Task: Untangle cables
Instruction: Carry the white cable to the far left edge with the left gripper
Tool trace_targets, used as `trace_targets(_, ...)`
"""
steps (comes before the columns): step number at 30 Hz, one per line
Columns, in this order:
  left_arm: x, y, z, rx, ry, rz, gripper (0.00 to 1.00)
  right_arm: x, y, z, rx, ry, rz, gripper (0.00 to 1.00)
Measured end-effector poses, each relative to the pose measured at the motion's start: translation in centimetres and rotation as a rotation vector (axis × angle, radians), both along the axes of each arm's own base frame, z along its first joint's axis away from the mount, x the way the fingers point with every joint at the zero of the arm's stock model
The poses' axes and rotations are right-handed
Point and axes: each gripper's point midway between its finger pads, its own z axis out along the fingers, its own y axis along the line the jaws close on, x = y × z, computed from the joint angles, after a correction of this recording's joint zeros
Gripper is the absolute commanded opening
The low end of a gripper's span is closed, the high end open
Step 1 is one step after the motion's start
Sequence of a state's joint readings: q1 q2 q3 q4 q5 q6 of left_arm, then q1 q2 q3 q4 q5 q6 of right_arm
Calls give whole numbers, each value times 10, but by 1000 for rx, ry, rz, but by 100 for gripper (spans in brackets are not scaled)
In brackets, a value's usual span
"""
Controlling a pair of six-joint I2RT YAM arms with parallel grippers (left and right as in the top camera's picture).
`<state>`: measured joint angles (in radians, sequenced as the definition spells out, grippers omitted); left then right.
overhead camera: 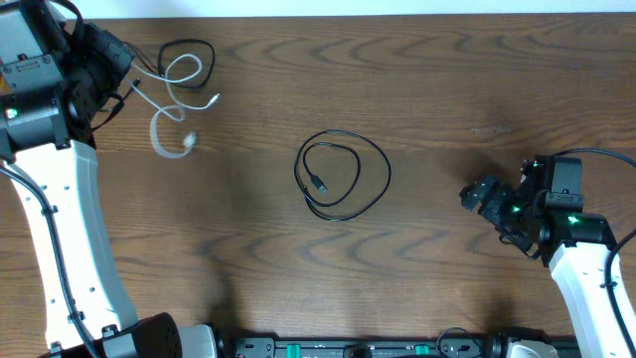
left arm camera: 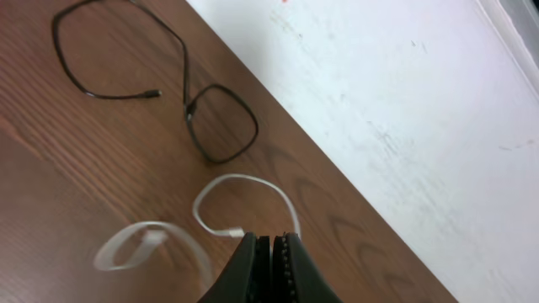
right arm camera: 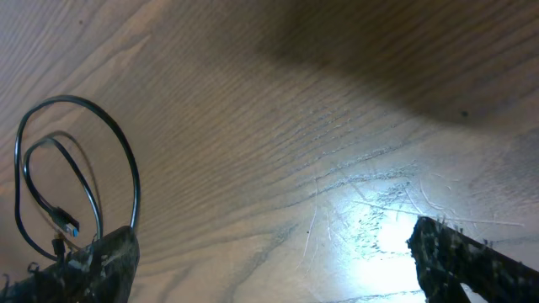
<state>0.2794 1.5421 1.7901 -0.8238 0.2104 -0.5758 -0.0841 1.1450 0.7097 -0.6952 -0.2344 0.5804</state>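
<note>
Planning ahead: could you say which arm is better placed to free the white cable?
The left: left hand is shut on the white cable, beside a black cable; right hand is open, far off.

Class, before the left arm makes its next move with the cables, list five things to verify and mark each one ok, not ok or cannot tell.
1. The left gripper is shut on the white cable: ok.
2. The right gripper is open and empty: ok.
3. The coiled black cable lies apart from the other two: ok.
4. The white cable is clear of the second black cable: cannot tell. They overlap in the overhead view, but the left wrist view shows a gap.
5. The white cable's loose end is at rest: not ok, it is blurred.
</note>
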Motion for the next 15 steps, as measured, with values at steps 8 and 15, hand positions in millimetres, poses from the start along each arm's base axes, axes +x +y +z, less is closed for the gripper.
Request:
trace_targets(8, -16, 38, -16, 92, 90, 79, 7, 0, 0, 0, 0, 0, 0, 99)
trace_targets(15, -26, 110, -56, 113, 210, 233, 7, 0, 0, 0, 0, 0, 0, 99)
